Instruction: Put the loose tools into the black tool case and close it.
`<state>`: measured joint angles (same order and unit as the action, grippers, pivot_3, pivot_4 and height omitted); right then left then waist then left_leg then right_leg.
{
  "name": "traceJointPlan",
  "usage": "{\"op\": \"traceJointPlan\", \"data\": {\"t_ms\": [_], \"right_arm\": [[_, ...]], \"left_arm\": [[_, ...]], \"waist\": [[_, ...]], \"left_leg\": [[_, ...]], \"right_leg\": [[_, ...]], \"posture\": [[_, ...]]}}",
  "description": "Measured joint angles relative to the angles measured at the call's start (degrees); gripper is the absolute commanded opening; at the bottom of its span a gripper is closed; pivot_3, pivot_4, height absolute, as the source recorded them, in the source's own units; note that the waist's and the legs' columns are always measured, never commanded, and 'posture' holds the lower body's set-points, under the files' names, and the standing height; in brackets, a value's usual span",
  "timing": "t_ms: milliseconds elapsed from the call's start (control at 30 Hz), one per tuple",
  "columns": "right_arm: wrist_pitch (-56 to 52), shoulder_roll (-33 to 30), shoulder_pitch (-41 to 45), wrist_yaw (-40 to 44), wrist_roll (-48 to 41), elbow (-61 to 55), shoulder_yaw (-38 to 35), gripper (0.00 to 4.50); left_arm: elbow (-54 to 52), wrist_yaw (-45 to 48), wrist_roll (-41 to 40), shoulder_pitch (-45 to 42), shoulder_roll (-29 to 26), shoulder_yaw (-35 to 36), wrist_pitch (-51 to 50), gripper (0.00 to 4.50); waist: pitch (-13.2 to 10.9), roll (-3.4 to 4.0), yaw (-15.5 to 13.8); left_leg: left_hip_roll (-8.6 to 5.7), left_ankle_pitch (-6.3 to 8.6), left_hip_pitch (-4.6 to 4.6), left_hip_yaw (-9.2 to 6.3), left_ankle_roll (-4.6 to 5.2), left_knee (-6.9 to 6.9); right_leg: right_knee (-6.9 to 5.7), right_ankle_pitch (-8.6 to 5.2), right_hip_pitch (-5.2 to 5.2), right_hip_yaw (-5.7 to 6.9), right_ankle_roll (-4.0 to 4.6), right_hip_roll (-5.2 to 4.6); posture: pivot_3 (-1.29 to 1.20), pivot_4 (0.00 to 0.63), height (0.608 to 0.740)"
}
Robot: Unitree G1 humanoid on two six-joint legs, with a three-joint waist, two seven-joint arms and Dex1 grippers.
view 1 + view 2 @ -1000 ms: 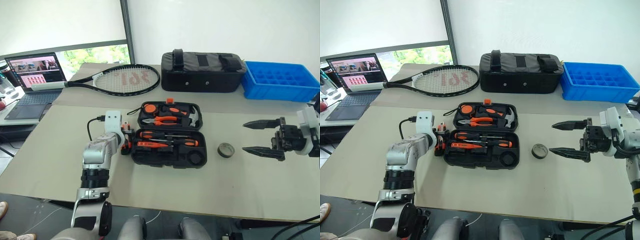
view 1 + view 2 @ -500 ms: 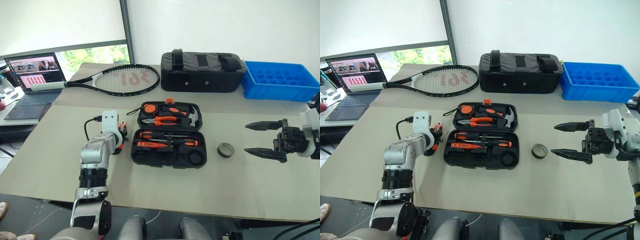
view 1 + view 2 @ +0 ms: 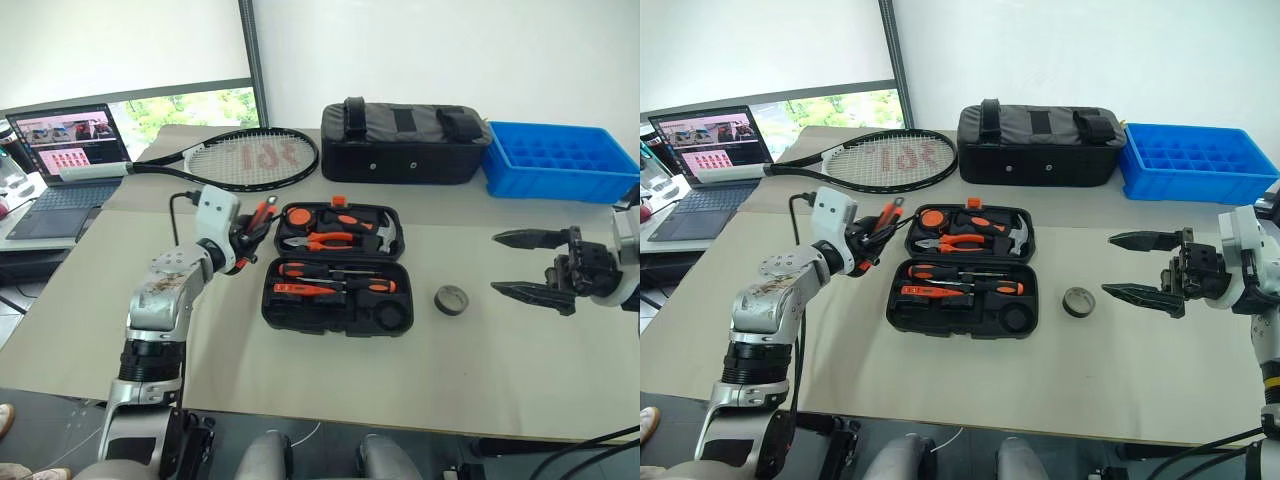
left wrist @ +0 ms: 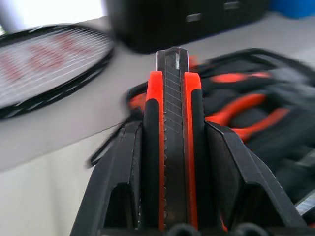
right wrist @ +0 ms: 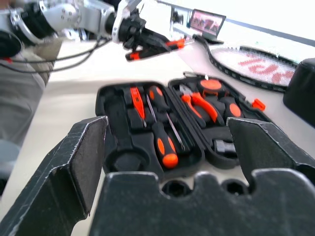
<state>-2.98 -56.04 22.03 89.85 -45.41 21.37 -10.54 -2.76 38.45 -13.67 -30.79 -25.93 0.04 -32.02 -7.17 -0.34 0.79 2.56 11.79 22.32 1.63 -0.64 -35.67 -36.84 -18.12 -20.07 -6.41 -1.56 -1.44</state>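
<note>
Nearest on the beige table, the left gripper [image 3: 252,232] is pinching the orange-and-black utility knife [image 4: 170,142] between its two black fingers and carrying it clear of the tabletop, just beside the left edge of the case. Level with it on the far right, the right gripper [image 3: 530,263] is hovering with its jaws spread wide and nothing between them, pointing toward the small dark tape roll [image 3: 452,299], which is lying flat on the table between that gripper and the case.

Between the arms, the hard black plastic tool case [image 3: 338,269] is lying open; two orange-and-black-handled screwdrivers [image 3: 335,285] are already sitting in the near half, pliers and other tools in the far half.

Farther back, a tennis racket [image 3: 235,157], a black fabric bag [image 3: 405,142] and a blue plastic crate [image 3: 560,161] are resting untouched.

By my reading, the task is roughly midway: the knife and the tape roll are still to be seated, and the lid is not yet shut.
</note>
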Motion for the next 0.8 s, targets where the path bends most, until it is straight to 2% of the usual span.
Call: {"op": "traceJointPlan", "data": {"t_ms": [133,233,433,800], "right_arm": [[-1.21,0.17,-0.02,0.00,-0.28,-0.44,-1.40,4.50],[-1.41,0.16,-0.03,0.00,-0.27,-0.44,-1.47,4.50],[-1.08,-0.18,-0.64,0.01,-0.02,-0.55,-1.42,4.50],[-0.39,-0.33,-4.35,0.01,0.41,-1.23,-2.39,4.50]], "left_arm": [[-1.67,13.72,2.09,1.36,-8.06,-8.86,8.84,1.45],[-0.68,21.93,4.52,0.83,-10.50,-14.88,15.05,1.45],[4.64,31.05,6.07,-5.91,-8.82,-20.53,21.78,1.45],[14.90,33.58,14.92,-10.98,-4.37,-27.89,23.97,1.45]], "waist": [[0.02,0.06,0.14],[0.02,0.07,0.09],[0.03,0.08,-0.06],[-0.07,-0.04,0.19]], "left_leg": [[0.02,0.01,-0.06,0.08,0.02,0.10],[0.02,0.01,-0.04,0.10,0.03,0.09],[0.02,0.09,0.08,0.11,0.17,0.00],[0.05,0.17,0.07,0.12,0.33,-0.11]], "right_leg": [[0.04,0.00,-0.01,-0.08,0.01,0.02],[0.06,0.00,-0.01,-0.10,0.01,0.02],[0.10,-0.01,-0.05,-0.11,0.00,0.03],[0.05,-0.01,-0.05,-0.25,-0.01,0.13]], "posture": [[0.00,0.150,0.707],[0.00,0.150,0.707],[0.00,0.150,0.707],[0.00,0.150,0.707]]}}
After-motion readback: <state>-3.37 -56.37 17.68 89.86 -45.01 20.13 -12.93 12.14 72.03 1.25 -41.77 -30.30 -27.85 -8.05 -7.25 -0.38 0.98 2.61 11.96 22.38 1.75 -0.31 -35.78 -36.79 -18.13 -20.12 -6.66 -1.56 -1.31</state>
